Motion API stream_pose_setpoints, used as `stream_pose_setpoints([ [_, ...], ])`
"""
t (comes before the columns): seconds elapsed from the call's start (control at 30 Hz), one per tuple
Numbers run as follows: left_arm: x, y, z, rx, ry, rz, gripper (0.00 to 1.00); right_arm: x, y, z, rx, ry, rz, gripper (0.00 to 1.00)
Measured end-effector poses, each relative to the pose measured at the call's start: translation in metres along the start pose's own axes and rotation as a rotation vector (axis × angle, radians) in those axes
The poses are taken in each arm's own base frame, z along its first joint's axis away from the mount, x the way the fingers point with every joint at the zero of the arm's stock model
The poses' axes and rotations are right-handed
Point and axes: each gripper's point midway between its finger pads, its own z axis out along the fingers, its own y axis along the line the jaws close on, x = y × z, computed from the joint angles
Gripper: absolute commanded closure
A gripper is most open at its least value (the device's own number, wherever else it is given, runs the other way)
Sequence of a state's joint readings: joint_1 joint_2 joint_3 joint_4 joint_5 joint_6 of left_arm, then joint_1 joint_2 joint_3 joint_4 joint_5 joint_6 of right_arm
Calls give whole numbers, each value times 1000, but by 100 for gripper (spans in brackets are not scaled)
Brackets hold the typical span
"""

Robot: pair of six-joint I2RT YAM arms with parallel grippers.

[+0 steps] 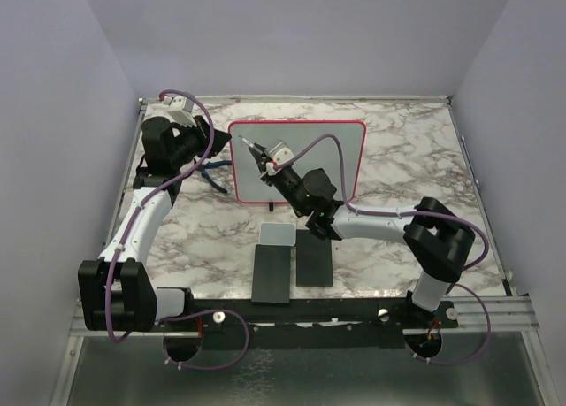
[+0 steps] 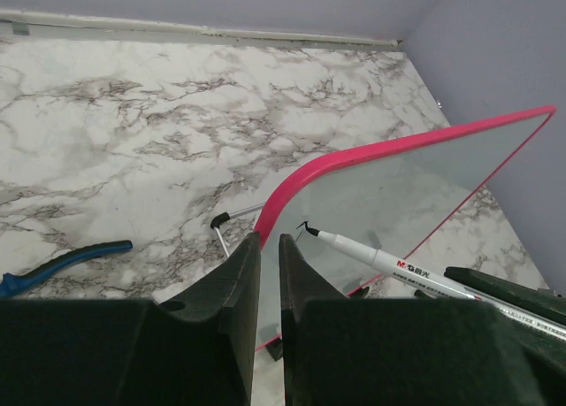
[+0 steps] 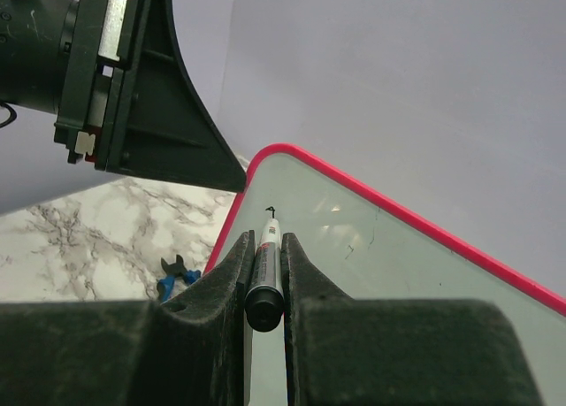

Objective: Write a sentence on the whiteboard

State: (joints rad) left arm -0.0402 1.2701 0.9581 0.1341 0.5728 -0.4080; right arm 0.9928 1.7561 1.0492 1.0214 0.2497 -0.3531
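Standing propped at a tilt on the marble surface (image 1: 407, 158): whiteboard (image 1: 296, 130), back centre. Left hand (image 2: 268, 240) clamped on its left rim, fingers nearly together. Right hand (image 3: 263, 240) clamped on a white marker (image 2: 389, 263), tip touching the board near its upper left corner. Two black slabs (image 1: 271, 273) lie side by side in front of the board, with a small grey-white pad (image 1: 277, 234) at the left one's far end. Blue-handled pliers (image 2: 66, 260) lie left of the board. Sentence (image 2: 305, 225): one tiny dark stroke at the tip.
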Motion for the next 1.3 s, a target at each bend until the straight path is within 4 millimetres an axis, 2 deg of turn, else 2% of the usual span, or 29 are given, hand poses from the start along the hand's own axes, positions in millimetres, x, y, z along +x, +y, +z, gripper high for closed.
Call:
stream_pose_setpoints([
  [0.33,2,-2,0,12,7,-4,86,5,-7,-11,23,20,-11,99],
  [1.3,2,-3,0,17,9,-5,87,11,0,-8,5,28,10,99],
])
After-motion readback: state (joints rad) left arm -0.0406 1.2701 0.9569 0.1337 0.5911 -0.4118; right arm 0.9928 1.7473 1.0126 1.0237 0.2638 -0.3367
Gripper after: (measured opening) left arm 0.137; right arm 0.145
